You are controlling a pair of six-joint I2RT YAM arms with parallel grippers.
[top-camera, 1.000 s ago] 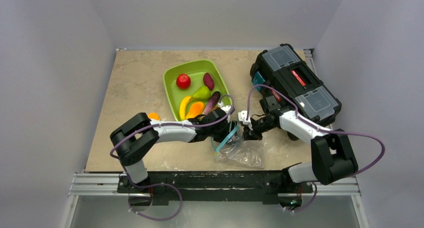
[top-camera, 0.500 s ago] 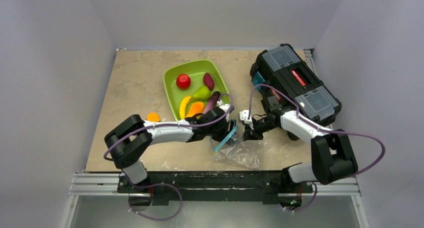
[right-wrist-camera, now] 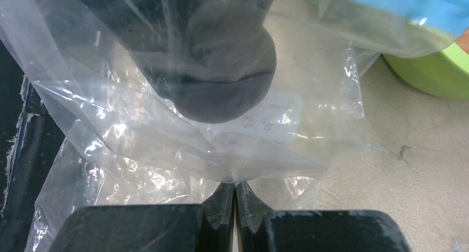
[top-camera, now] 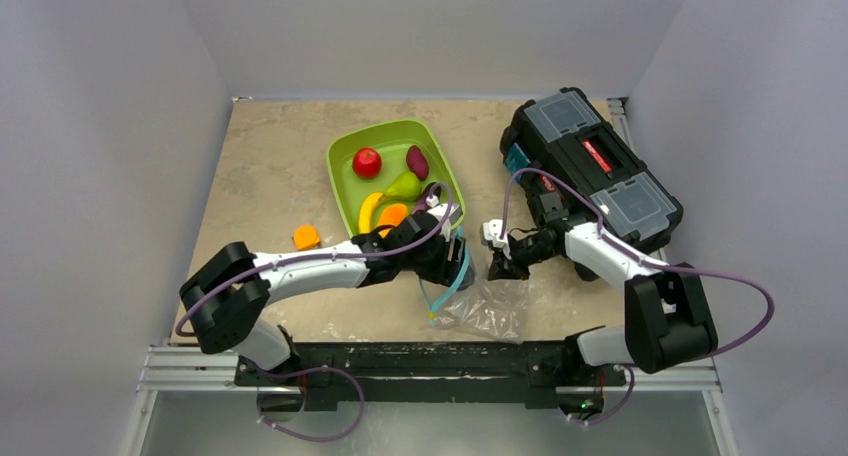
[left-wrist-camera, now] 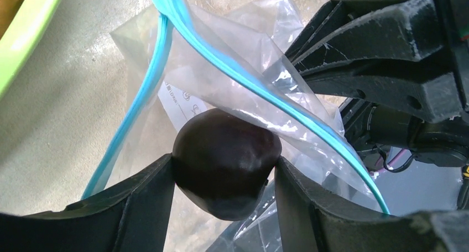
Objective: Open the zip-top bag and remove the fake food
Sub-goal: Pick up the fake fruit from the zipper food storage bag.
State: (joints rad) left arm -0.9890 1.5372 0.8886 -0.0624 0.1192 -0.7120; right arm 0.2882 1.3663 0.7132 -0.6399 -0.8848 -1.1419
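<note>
The zip-top bag (top-camera: 487, 309) lies crumpled near the front edge, its blue zip strip (left-wrist-camera: 221, 64) standing open. My left gripper (left-wrist-camera: 224, 169) is at the bag's mouth, shut on a dark glossy piece of fake food (left-wrist-camera: 225, 152), just under the upper zip strip. My right gripper (right-wrist-camera: 235, 188) is shut on a fold of the bag's clear plastic (right-wrist-camera: 166, 141). Seen through the plastic there is the dark piece (right-wrist-camera: 221, 69). In the green tray (top-camera: 345, 148) lie a red apple (top-camera: 367, 162), a maroon piece (top-camera: 417, 162), a green pear (top-camera: 402, 186), a yellow banana (top-camera: 368, 213) and an orange piece (top-camera: 392, 215).
A black toolbox (top-camera: 590, 166) stands at the right, close behind the right arm. A small orange block (top-camera: 306, 237) sits left of the tray, beside the left forearm. The tray's near corner is close to the left gripper (top-camera: 455, 259).
The left arm's elbow has swung left and toward the near edge. Its gripper stays at the bag mouth with the dark piece. The right gripper keeps its hold on the plastic.
</note>
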